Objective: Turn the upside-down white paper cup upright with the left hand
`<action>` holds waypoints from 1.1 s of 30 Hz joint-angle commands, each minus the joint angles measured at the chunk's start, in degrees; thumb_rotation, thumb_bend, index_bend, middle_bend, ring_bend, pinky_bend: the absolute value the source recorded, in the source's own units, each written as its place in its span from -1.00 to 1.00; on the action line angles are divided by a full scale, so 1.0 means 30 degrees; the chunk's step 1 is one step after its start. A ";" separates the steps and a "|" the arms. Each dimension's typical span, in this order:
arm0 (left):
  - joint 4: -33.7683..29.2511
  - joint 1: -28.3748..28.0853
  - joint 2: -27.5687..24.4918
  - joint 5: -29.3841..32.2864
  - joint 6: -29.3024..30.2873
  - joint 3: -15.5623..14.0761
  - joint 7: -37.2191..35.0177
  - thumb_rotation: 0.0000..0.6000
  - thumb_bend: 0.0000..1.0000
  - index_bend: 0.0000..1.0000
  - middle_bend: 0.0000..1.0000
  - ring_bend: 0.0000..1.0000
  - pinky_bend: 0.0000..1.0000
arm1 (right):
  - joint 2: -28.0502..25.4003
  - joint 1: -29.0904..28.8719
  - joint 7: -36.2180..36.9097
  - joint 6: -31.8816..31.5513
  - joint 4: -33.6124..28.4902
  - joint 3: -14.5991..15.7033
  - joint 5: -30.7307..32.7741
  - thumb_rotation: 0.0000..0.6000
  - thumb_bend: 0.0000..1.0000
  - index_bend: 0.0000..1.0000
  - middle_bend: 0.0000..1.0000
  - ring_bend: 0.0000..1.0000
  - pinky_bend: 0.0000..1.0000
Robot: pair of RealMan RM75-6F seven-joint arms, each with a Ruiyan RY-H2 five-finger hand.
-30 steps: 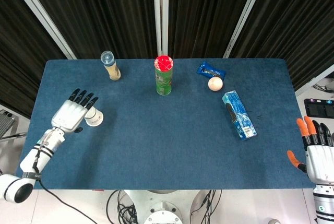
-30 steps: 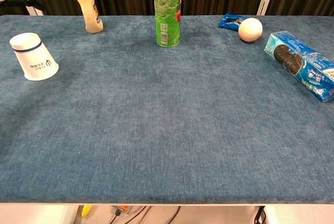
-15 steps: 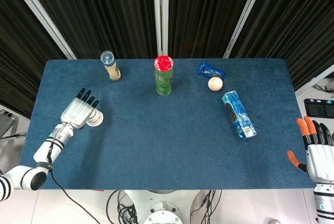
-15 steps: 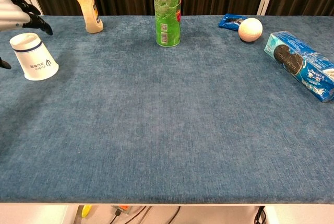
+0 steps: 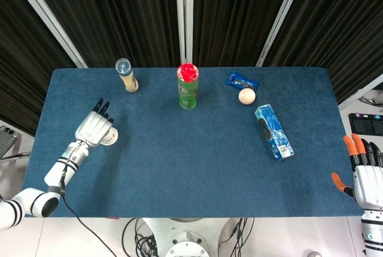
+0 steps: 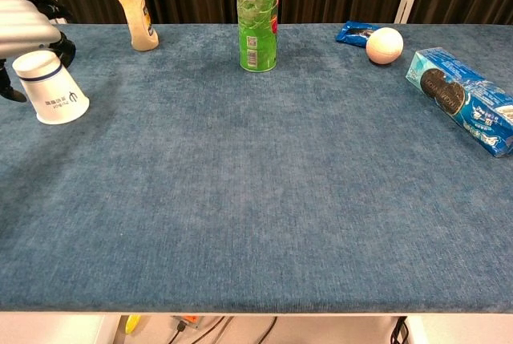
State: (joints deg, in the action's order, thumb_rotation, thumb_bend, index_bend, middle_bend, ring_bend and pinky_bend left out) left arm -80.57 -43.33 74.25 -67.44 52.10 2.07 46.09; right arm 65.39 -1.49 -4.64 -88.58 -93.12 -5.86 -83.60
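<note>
Left hand: the left hand (image 5: 94,127) arches over the white paper cup (image 6: 53,87), fingers apart; whether it grips is unclear.
Cup: upside-down, far left of the green can (image 5: 188,87).
Head view only: left hand covers most of the cup; right hand (image 5: 366,179) off the table (image 5: 197,167) edge, fingers spread, empty.
Chest view only: cup's blue band; left hand cut off at the frame edge.
</note>
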 commanded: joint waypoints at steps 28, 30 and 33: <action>0.5873 0.3864 0.4401 -0.5828 0.4353 -0.0275 -2.8038 1.00 -0.42 -0.13 -0.15 -0.91 -0.94 | -0.0160 -0.0196 0.0646 0.0757 0.0005 0.0150 0.0236 1.00 -0.65 -1.00 -1.00 -1.00 -1.00; 0.6870 0.4029 0.5061 -0.6016 0.4614 -0.0296 -2.9484 1.00 -0.41 -0.14 -0.15 -0.91 -0.95 | -0.0167 -0.0193 0.0636 0.0770 -0.0001 0.0141 0.0289 1.00 -0.65 -1.00 -1.00 -1.00 -1.00; 0.8109 0.4109 0.5747 -0.6240 0.4643 -0.0384 -3.1016 1.00 -0.41 -0.14 -0.15 -0.91 -0.96 | -0.0154 -0.0195 0.0655 0.0775 0.0008 0.0127 0.0328 1.00 -0.65 -1.00 -1.00 -1.00 -1.00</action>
State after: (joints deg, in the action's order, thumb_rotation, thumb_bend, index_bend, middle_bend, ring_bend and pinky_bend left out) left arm -60.98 -32.52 87.81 -84.29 64.68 1.55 -41.84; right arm 64.93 -2.07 -2.67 -86.26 -93.09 -5.48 -82.61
